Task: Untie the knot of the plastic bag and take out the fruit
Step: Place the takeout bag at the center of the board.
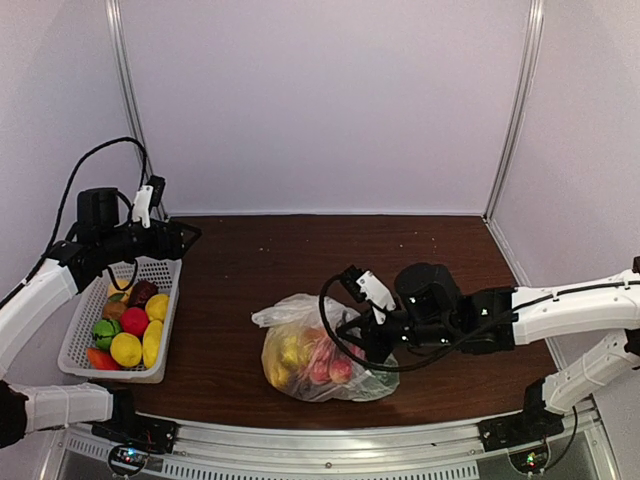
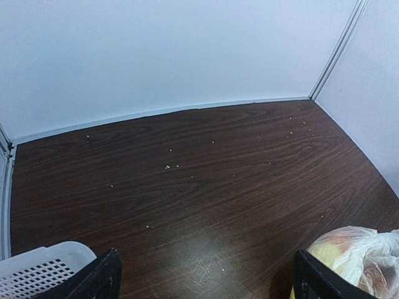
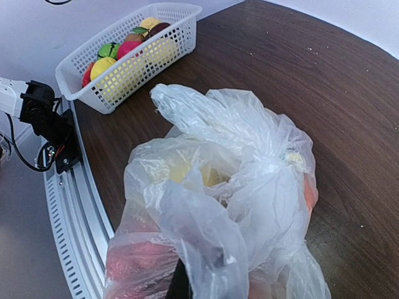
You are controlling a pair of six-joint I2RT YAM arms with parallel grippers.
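Near the front edge of the bench (image 1: 250, 260), the plastic bag (image 1: 300, 320) lies with the fruit (image 1: 322, 370) inside. My right gripper (image 1: 358, 338) presses into its crinkled top; it is clamped on the plastic. Farther back on the left, my left gripper (image 2: 209, 280) hangs with its fingers wide apart over the far end of the white basket (image 3: 124, 75).

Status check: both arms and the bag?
Left gripper open, empty, near basket. Right gripper at bunched top of bag, jaws clamped on plastic. Several fruit inside. Nothing blocking.
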